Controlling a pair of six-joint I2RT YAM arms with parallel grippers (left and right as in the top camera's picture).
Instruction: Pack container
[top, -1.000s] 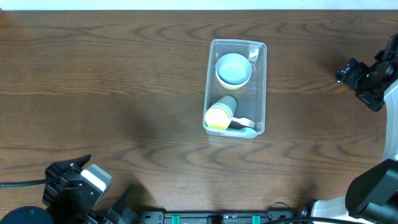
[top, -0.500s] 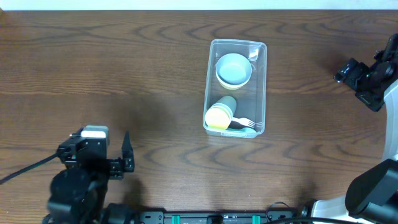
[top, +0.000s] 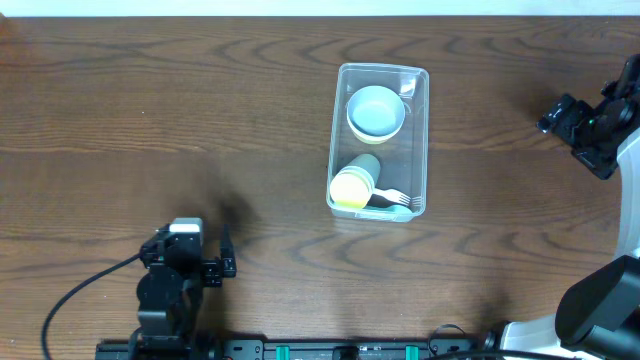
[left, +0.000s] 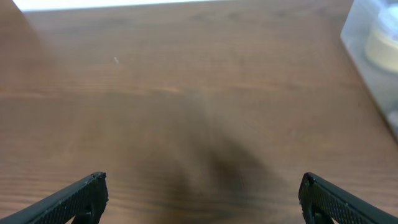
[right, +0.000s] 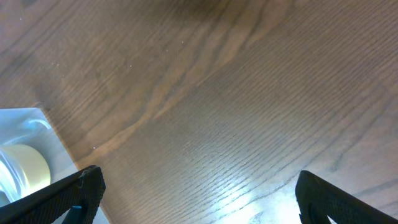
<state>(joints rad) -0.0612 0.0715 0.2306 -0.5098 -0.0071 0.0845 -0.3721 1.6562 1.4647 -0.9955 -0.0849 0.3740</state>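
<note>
Well right of the wide-open, empty left hand (left: 202, 182), the container (top: 421, 140); right hand (right: 198, 175) likewise open, empty.

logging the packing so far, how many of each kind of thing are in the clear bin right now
bowl: 1, light blue; the yellow edge under it may be a second nested bowl, cannot tell
cups: a nested stack, yellow-green, lying on its side
fork: 1, white
total: more than 3 things in the container

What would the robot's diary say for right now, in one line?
container: holds bowl, stack of cups on its side, fork | left gripper: open, empty, over table | right gripper: open, empty, apart from container
</note>
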